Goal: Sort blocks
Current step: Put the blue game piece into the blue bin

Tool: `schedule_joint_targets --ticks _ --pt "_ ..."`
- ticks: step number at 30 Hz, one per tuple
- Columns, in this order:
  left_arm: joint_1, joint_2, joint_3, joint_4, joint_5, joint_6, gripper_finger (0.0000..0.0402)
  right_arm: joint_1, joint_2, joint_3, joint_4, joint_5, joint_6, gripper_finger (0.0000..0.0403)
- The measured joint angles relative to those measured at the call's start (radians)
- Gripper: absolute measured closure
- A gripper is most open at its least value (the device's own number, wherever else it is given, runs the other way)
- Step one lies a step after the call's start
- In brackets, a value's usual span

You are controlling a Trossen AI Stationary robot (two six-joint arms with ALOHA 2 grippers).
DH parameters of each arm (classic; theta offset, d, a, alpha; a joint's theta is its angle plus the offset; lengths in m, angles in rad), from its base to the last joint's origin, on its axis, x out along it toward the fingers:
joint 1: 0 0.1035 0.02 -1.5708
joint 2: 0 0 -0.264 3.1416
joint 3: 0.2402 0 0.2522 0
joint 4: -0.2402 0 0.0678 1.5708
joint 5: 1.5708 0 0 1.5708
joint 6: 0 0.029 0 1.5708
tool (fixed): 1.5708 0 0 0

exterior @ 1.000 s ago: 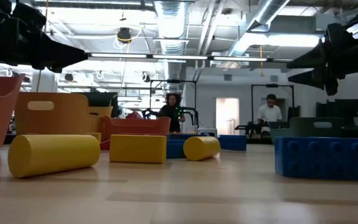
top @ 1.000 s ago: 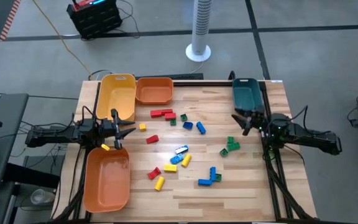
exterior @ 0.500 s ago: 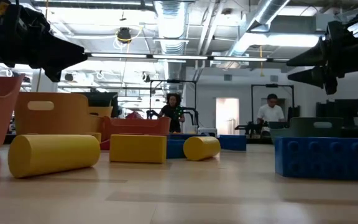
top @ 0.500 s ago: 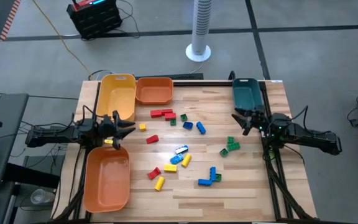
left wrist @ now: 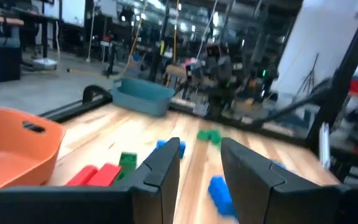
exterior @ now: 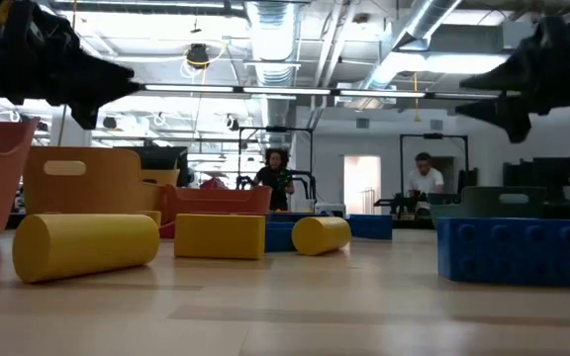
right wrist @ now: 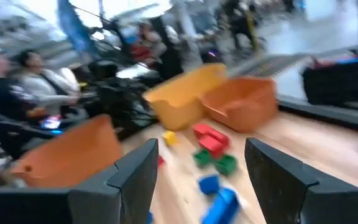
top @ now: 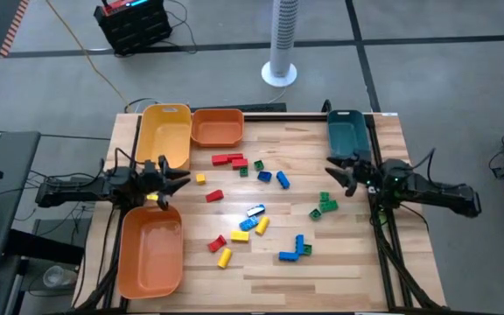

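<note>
Blocks (top: 254, 210) lie scattered across the middle of the wooden counter (top: 348, 254). Left tool (top: 166, 182), centre-left, holds nothing, fingers part open. Right tool (top: 338, 174), centre-right, is spread apart, empty. Beyond the counter: grey floor, a blurred workshop, people.

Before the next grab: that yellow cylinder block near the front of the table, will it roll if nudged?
Probably. The yellow cylinder block lies on its side on the smooth wooden table, so a sideways nudge would likely roll it. It looks like stiff, light plastic, so it should not deform in a grip. Its curved sides may slip between the fingers; gripping across the flat ends seems safer.
</note>
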Motion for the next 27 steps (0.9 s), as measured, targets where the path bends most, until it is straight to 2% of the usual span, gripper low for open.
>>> schedule_joint_targets --ticks 5,9,11,15,18,23,27 --pt "0.000 0.001 0.019 -0.013 0.111 -0.049 0.0289 0.089 0.104 0.032 0.006 -0.009 -0.060 0.0148" --pt "0.000 0.000 0.046 -0.061 0.141 -0.102 0.0289 0.205 0.301 0.088 -0.004 -0.002 -0.092 0.0148" --pt "0.000 0.001 0.057 -0.078 0.132 -0.110 0.0289 0.267 0.422 0.145 -0.055 0.047 -0.102 0.0148" --pt "0.000 0.006 0.076 -0.072 0.034 -0.086 0.0289 0.361 0.677 0.302 -0.258 0.188 -0.111 0.0148" --pt "0.000 0.030 0.091 -0.068 -0.076 -0.052 0.0289 0.373 0.856 0.404 -0.324 0.246 -0.126 0.0148" --pt "0.000 0.131 0.137 0.006 -0.232 0.039 0.0289 0.293 1.094 0.509 -0.287 0.248 -0.144 0.0148" --pt "0.003 0.261 0.239 0.043 -0.261 0.142 0.0289 0.205 1.240 0.560 -0.214 0.225 -0.144 0.0148"
